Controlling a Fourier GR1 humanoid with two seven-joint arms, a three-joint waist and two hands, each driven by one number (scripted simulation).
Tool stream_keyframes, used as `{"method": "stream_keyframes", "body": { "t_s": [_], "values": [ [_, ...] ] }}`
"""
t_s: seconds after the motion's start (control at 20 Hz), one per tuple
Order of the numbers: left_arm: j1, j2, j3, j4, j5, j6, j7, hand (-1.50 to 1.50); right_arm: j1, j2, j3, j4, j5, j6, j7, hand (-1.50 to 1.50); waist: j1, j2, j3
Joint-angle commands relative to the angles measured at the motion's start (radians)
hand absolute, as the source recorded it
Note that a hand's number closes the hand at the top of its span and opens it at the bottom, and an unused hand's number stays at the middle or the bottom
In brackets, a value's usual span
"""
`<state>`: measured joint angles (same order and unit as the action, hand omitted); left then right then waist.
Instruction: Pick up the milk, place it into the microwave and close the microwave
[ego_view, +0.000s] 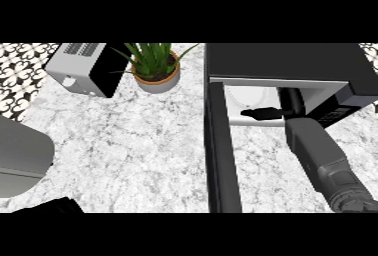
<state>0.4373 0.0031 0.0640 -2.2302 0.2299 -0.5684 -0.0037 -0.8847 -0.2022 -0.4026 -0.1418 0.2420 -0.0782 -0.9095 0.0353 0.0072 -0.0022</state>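
Observation:
The microwave (288, 62) stands at the back right with its door (223, 150) swung open toward me. My right forearm reaches in from the lower right. My right hand (291, 102) is in the mouth of the white cavity, fingers pointing straight inward and the thumb (260, 113) stretched out to the left. It is open with nothing visibly in it. The milk does not show; the microwave's top hides most of the cavity. A round white turntable (244, 97) shows inside. My left hand (55, 206) is a dark shape at the lower left edge.
A toaster (85, 67) sits at the back left, with a potted plant (155, 67) beside it. A large grey rounded shape (22, 155) fills the left edge. Marble counter (133, 145) spreads between these and the open door.

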Motion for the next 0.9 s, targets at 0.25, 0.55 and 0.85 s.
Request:
{"method": "stream_keyframes", "body": {
  "t_s": [0.25, 0.55, 0.85],
  "values": [
    [0.048, -0.003, -0.175, -0.051, -0.063, 0.08, 0.07, 1.5, 0.178, 0.041, 0.01, -0.072, -0.046, 0.182, -0.052, -1.5, -0.052, -0.019, 0.001],
    [-0.028, -0.003, -0.262, 0.043, -0.128, 0.095, 0.05, 1.5, 0.323, 0.003, 0.044, -0.158, -0.042, 0.246, -0.101, -1.5, -0.062, -0.018, 0.001],
    [-0.235, -0.003, -0.367, 0.107, -0.242, 0.226, 0.111, 1.5, 0.48, 0.035, 0.066, -0.29, -0.063, 0.247, -0.096, -1.5, -0.074, -0.016, 0.001]
  ]
}}
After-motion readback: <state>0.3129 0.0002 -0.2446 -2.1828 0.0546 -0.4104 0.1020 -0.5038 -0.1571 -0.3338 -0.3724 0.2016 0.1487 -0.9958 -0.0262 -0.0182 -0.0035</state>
